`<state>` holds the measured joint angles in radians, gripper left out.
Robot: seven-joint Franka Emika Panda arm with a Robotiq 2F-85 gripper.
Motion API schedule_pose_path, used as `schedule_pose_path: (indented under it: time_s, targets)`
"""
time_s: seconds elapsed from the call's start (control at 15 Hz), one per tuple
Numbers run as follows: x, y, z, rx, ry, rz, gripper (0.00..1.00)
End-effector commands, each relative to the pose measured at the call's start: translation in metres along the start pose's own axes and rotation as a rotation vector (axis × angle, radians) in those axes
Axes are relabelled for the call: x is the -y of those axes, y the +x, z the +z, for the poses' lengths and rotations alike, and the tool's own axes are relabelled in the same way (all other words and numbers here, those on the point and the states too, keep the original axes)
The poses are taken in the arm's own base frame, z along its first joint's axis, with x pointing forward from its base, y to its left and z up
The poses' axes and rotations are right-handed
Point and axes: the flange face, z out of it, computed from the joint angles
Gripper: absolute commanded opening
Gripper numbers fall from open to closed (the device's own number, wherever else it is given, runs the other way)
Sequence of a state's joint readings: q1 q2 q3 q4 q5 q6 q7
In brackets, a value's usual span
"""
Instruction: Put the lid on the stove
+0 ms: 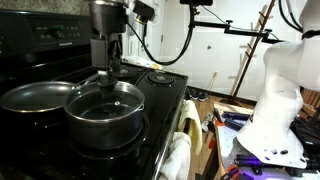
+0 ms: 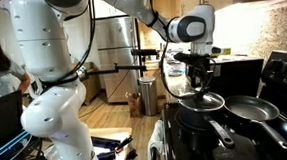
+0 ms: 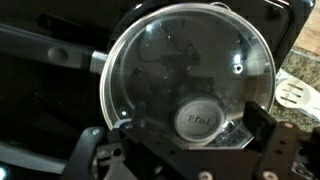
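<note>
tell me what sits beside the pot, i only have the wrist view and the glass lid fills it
Observer: A shallow frying pan sits on the stove beside the pot.
Operator: is the tool straight over the lid
Observer: In an exterior view the tool hangs upright over the middle of the lid.
Operator: anything behind the pot
Observer: A round burner shows behind it, near the stove's corner.
</note>
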<state>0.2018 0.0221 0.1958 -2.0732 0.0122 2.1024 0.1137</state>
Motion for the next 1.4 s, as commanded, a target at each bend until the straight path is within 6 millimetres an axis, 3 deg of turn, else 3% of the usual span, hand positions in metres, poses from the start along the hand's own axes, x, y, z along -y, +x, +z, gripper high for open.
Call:
schedule_pose_path:
  time_s: [0.0, 0.13, 0.2, 0.27, 0.67, 1.33]
  targets:
    - [0.009, 0.009, 0.012, 0.034, 0.002, 0.034, 1.00]
    - [0.011, 0.010, 0.017, 0.041, 0.001, 0.045, 1.00]
    - [0.012, 0.011, 0.018, 0.043, 0.005, 0.050, 0.91]
    - [0.013, 0.013, 0.019, 0.040, 0.011, 0.054, 0.74]
    - [0.014, 0.017, 0.016, 0.029, 0.009, 0.058, 0.34]
    - [0.005, 0.015, -0.003, -0.013, -0.032, 0.093, 0.34]
